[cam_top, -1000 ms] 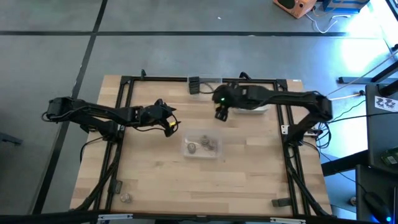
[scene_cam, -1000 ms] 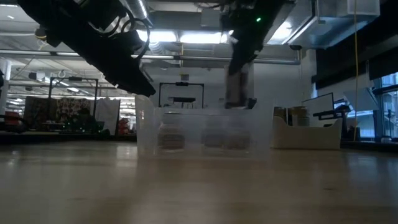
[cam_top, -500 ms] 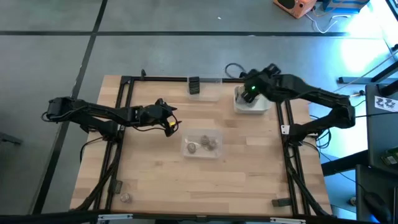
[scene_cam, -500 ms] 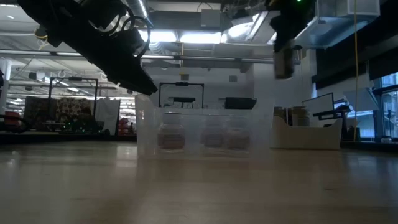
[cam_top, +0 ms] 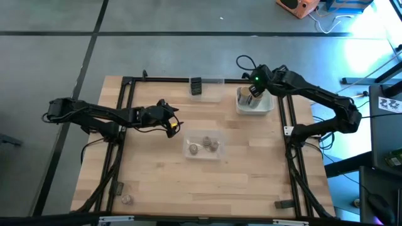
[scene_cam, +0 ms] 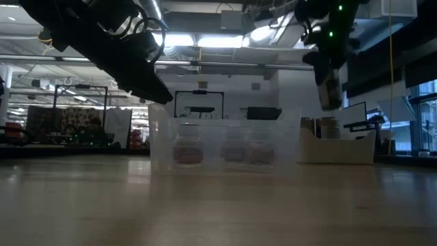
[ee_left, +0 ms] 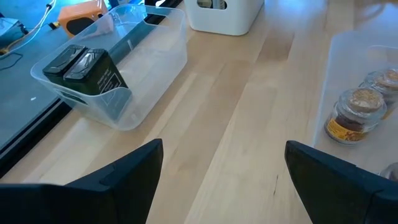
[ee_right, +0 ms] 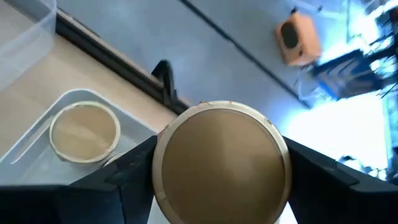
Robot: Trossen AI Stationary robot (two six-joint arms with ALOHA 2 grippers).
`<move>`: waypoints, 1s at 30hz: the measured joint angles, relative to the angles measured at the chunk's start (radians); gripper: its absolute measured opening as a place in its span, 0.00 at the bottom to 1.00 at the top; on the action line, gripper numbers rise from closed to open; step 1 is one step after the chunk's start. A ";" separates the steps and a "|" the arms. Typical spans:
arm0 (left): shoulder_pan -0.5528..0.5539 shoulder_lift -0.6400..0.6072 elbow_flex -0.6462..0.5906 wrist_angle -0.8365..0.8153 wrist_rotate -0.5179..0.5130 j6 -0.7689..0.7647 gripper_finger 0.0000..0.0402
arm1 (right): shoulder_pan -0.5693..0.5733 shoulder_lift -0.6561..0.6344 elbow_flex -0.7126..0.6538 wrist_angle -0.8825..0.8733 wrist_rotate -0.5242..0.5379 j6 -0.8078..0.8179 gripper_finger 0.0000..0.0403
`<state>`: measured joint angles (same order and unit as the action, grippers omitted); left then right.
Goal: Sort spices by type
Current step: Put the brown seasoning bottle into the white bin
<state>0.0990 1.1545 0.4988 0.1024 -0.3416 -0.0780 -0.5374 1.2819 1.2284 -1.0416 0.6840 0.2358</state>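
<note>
Right gripper hangs directly over the white tray at the table's far edge, its two dark fingers clamped on either side of a round tan-topped jar. A slip is the main risk, to my eye: the fingers bear on a smooth curved wall, so a jolt on the way down could let the jar tilt or drop. A second tan-topped jar already stands in the tray just beside the held one, and a lowering that drifts toward it could knock it or set one jar on the other's lid.

Away from the tray toward the table's middle, a clear bin holds small round jars. Along the far edge from the tray, another clear bin holds two dark boxy containers.

Left gripper waits beyond the middle bin from the tray, jaws spread wide and empty.
</note>
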 joint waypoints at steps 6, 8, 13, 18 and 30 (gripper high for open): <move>0.000 0.000 0.000 -0.002 0.000 0.000 0.80 | -0.085 0.000 -0.098 0.070 -0.079 0.048 0.69; 0.000 0.000 0.000 -0.005 0.000 0.000 0.80 | -0.114 0.000 -0.125 0.087 -0.107 0.050 0.69; 0.000 0.000 0.000 -0.005 0.000 0.006 0.80 | -0.167 0.000 -0.181 0.147 -0.188 0.056 0.69; 0.000 0.000 0.000 -0.006 0.000 0.006 0.80 | -0.203 0.000 -0.237 0.195 -0.258 0.075 0.69; 0.000 0.000 0.000 -0.006 0.000 0.007 0.80 | -0.205 -0.002 -0.355 0.330 -0.267 0.104 0.71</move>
<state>0.0990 1.1545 0.4988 0.0959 -0.3416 -0.0711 -0.7429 1.2804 0.8737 -0.7112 0.4168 0.3397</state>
